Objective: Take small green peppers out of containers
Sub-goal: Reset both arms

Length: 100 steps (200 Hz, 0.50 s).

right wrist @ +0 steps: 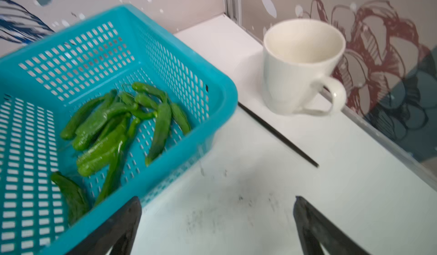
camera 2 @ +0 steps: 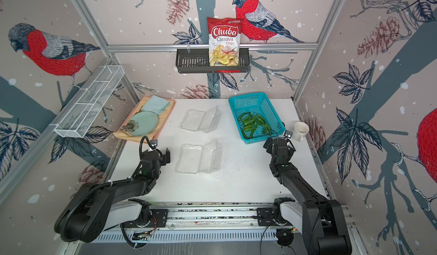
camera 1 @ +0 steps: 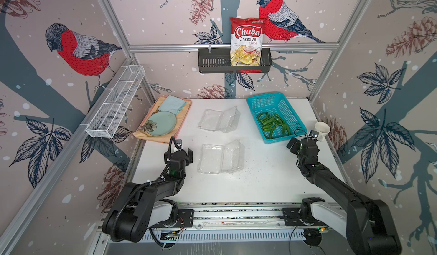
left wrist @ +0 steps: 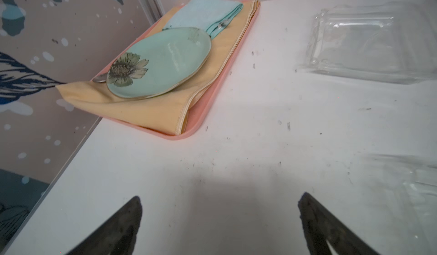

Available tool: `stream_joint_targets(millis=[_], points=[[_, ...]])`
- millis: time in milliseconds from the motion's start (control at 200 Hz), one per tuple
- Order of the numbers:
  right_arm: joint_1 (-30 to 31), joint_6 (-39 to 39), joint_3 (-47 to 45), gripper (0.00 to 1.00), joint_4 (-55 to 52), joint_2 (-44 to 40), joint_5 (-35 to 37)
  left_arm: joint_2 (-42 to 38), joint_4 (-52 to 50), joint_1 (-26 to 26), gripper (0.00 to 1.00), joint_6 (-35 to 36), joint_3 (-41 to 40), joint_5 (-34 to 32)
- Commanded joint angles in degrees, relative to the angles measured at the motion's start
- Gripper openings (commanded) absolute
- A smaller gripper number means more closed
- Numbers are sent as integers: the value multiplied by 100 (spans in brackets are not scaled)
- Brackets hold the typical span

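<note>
Both containers, clear clamshells, lie open and empty mid-table in both top views: the far one (camera 1: 218, 119) (camera 2: 199, 120) and the near one (camera 1: 221, 159) (camera 2: 198, 159). The small green peppers (camera 1: 273, 123) (right wrist: 113, 128) lie piled in a turquoise basket (camera 1: 264, 97) at the back right. Left of the near container, my left gripper (camera 1: 182, 153) (left wrist: 220, 201) hangs open over bare table, holding nothing. My right gripper (camera 1: 302, 142) (right wrist: 217, 201) is open and empty beside the basket's near right corner (right wrist: 227, 93).
A pink tray (left wrist: 189, 133) at the back left carries a yellow cloth, a teal plate (camera 1: 162, 123) and a folded blue cloth. A white mug (camera 1: 322, 130) (right wrist: 300, 69) stands right of the basket, with a thin black stick (right wrist: 276, 134) beside it. A chips bag (camera 1: 247, 41) sits in a black wall rack.
</note>
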Motion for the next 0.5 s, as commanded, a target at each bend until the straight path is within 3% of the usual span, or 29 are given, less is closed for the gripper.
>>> stream_joint_targets(millis=[0, 50, 130, 210, 310, 380, 450, 495], points=[[-79, -862, -46, 99, 1664, 595, -96, 1023, 3289, 496, 100, 194, -153, 1079], [-95, -960, -38, 99, 1880, 1048, -41, 1755, 4297, 623, 99, 318, -36, 1261], [-99, -1069, -9, 100, 2493, 1582, 77, 957, 1951, 657, 100, 97, 518, 1409], [-92, -1604, 119, 99, 3173, 2019, -148, 1319, 2237, 687, 99, 255, 662, 1453], [-171, -1365, 288, 99, 3099, 2316, 152, 1207, 1800, 714, 99, 94, 785, 1387], [-92, -1382, -398, 100, 4144, 2059, 359, 1183, 1783, 709, 99, 95, 778, 1364], [-273, -1315, -917, 100, 4980, 2072, -132, 1213, 1814, 724, 99, 91, 785, 1380], [-289, -1542, -1216, 100, 6141, 2454, -341, 1189, 1716, 724, 99, 88, 812, 1384]])
